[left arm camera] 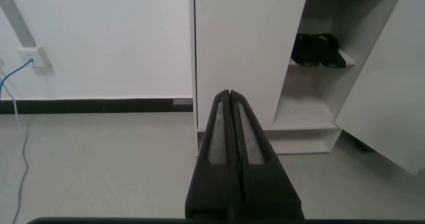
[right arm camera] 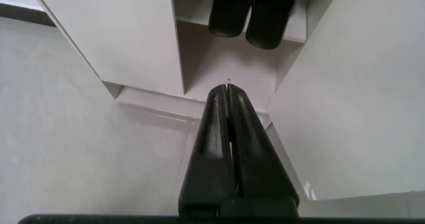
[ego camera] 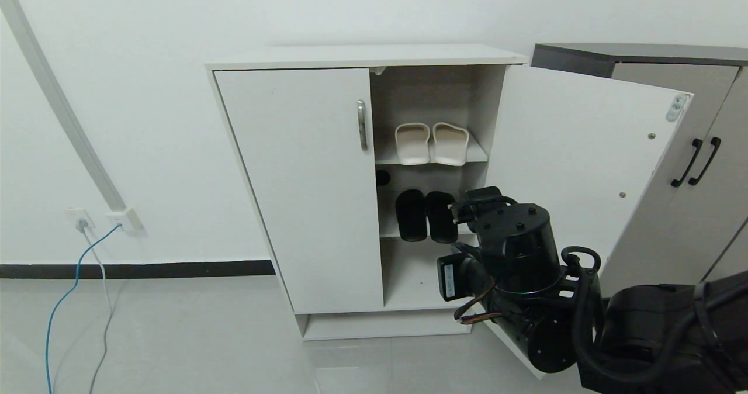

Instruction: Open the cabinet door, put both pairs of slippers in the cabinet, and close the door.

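So the white two-door cabinet [ego camera: 362,56] sits mid-frame in the head view, right door [ego camera: 572,166] swung wide open, left door [ego camera: 298,189] shut. The white slide slippers [ego camera: 450,145] are on the upper shelf, the black slippers [ego camera: 412,215] on the shelf right below. Right gripper [right arm camera: 228,91] fingers are clenched on nothing just outside the black pair; left gripper [left arm camera: 229,94] is the same, pinched together and empty.

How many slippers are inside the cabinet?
4. Two white slippers on the upper shelf, two black slippers on the shelf below. The shut left door may hide more.
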Robot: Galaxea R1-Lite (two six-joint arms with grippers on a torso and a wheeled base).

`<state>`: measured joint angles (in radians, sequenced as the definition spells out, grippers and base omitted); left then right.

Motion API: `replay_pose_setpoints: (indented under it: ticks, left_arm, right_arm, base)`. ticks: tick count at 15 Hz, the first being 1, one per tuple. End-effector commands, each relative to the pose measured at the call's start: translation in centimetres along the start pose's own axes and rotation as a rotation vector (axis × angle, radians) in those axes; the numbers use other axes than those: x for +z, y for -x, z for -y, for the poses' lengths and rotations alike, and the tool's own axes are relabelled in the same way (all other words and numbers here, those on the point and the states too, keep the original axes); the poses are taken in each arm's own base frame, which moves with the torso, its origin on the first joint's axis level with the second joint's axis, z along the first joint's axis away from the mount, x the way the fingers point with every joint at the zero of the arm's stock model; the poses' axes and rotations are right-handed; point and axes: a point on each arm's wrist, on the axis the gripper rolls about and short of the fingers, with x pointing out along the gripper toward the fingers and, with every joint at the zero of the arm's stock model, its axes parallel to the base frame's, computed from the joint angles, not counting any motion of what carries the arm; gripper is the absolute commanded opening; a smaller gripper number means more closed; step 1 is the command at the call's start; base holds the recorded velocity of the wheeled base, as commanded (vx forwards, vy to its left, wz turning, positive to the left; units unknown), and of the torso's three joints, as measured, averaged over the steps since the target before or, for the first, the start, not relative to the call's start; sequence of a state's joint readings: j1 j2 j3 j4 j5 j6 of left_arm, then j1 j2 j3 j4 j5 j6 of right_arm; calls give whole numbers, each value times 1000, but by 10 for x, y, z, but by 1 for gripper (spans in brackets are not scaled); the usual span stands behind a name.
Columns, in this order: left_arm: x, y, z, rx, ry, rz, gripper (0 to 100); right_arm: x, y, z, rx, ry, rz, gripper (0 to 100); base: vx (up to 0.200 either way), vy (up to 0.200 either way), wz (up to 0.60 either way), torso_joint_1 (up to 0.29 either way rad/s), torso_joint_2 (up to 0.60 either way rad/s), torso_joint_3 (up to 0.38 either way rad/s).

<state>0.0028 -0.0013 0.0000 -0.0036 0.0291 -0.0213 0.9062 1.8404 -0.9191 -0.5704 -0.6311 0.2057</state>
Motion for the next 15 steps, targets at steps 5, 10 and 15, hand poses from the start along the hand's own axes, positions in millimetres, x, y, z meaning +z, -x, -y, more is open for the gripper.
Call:
replay_pose_setpoints:
  ticks: [5,10,15]
  left_arm:
    - [0,0,0,0,2,-2,0]
    - [0,0,0,0,2,0,0]
    - [0,0,0,0,0,-2,0]
  right_arm:
    - [-2,-2,0,-2,9,-7,0]
    - [-3,-3,0,-1,11,-10,0]
    - [-4,-3,0,-1,12,-12,0]
  base:
    - [0,0,0,13,-167,-184]
    - [0,0,0,66,-449,-357]
    - [0,0,0,130,-468,-345]
